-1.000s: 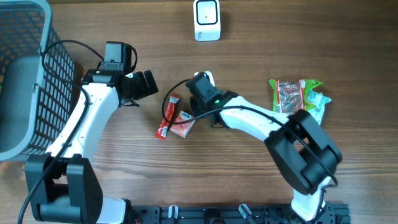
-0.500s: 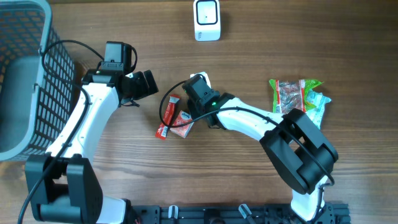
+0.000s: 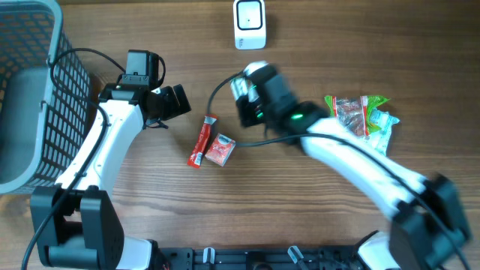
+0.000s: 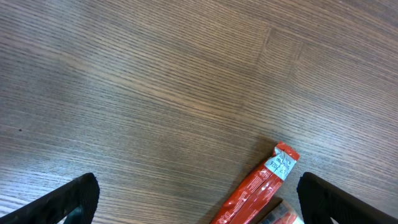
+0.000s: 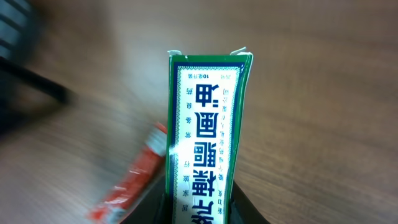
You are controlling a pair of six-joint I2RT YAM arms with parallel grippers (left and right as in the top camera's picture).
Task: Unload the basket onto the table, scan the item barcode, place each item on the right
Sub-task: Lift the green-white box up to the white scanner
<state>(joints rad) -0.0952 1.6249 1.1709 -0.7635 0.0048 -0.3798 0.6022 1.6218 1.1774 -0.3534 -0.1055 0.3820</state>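
A: Well, closest in, the right end effector [image 5: 199, 208] is clamped on the lower end of the green box [image 5: 205, 137]. It holds the box clear of the worktop [image 3: 337, 45], with most of its length poking out past the fingers.

B: So it could pivot in the grip?

A: That's my worry. A tall carton pinched at one end can twist if the arm swings hard, and the overhead view is smeared around that arm, which suggests speed. If it slips, it lands by the red stick packet [image 3: 201, 140] and the small red sachet [image 3: 220, 150] lying on the wood nearby.

B: And the other arm?

A: The left end effector [image 4: 199, 198] hangs wide open with nothing in it, near that stick packet but apart from it. A swing that way might clip it.

B: What about the scanner [image 3: 249, 25] at the far edge?

A: That's the bigger risk, I'd say. I can see printed lettering on one face of the box, but I can't tell which side carries the barcode. Shown the wrong face, or tilted, or with a finger over the code, it won't read. Brought in too close, the box could knock the little scanner over
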